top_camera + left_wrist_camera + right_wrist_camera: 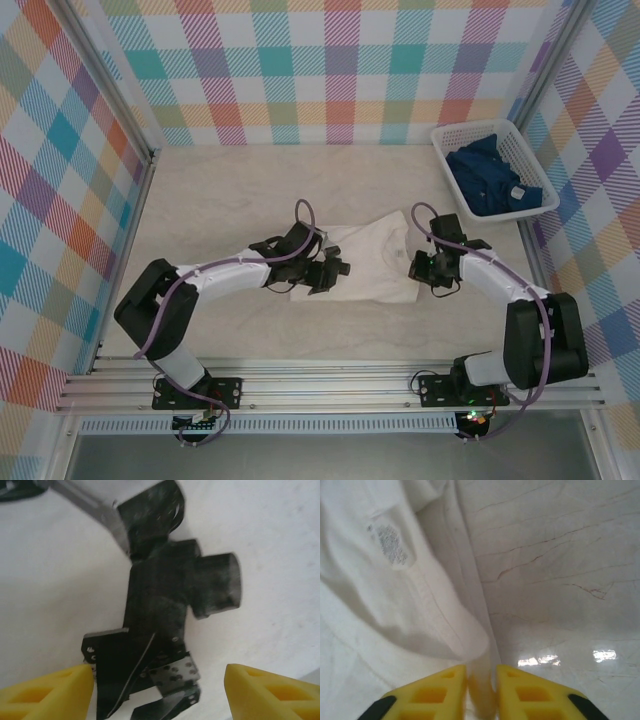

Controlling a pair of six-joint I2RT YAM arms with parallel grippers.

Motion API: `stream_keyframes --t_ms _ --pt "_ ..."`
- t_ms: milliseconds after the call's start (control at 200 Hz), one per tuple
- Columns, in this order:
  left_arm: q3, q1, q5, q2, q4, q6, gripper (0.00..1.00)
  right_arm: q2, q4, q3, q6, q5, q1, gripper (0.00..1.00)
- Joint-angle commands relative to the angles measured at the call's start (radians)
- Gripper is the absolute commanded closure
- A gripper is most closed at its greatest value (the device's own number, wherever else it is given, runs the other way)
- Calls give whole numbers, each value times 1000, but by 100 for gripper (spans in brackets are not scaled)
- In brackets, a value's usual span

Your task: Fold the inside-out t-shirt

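The inside-out t-shirt [368,262] lies rumpled in the middle of the pale tabletop [220,200], spread roughly flat between the 2 arms, with one corner trailing up toward the right. From above, the left hand [335,270] sits over the shirt's left part and the right hand [420,268] is at its right edge. In the right wrist view the right hand [481,695] has its 2 yellow fingers [440,692] pressed nearly together, pinching a narrow fold of the white cloth [395,630] at the hem, just beside the bare, veined tabletop [560,555]; a small pale label with grey print [390,542] shows on the fabric farther up. In the left wrist view the left hand [159,672] is spread wide, its yellow fingers [50,692] at opposite lower corners with nothing gripped, and a blurred black mechanism [160,605] stands between them against a white surface. At the far right corner a white basket [455,130] holds a dark blue garment [490,180], well apart from the shirt.
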Motion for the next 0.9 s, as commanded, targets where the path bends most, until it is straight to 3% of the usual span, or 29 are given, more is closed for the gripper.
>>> stream_keyframes --t_ms 0,50,245,460,515,645,750,825,895 --pt "36 11 -8 33 -71 10 30 32 53 19 2 -9 -10 67" --pt "41 10 10 49 -81 12 30 53 54 40 -15 -26 -10 63" --pt "-2 2 145 45 -58 14 30 187 53 128 -40 -62 -11 64" --pt "-40 -57 446 -31 -21 49 30 146 -28 210 -87 5 -9 58" --pt "-25 -54 417 -83 -22 51 29 108 -61 206 -88 8 -2 56" --pt "7 32 204 -150 32 15 23 -4 -133 162 -64 -2 72 51" --pt "79 167 179 -38 52 -38 23 -50 -93 82 27 -131 112 51" --pt "170 210 158 75 18 -26 23 -30 -30 39 72 -204 118 51" --pt "245 228 167 158 -3 -9 24 17 4 39 78 -194 117 50"
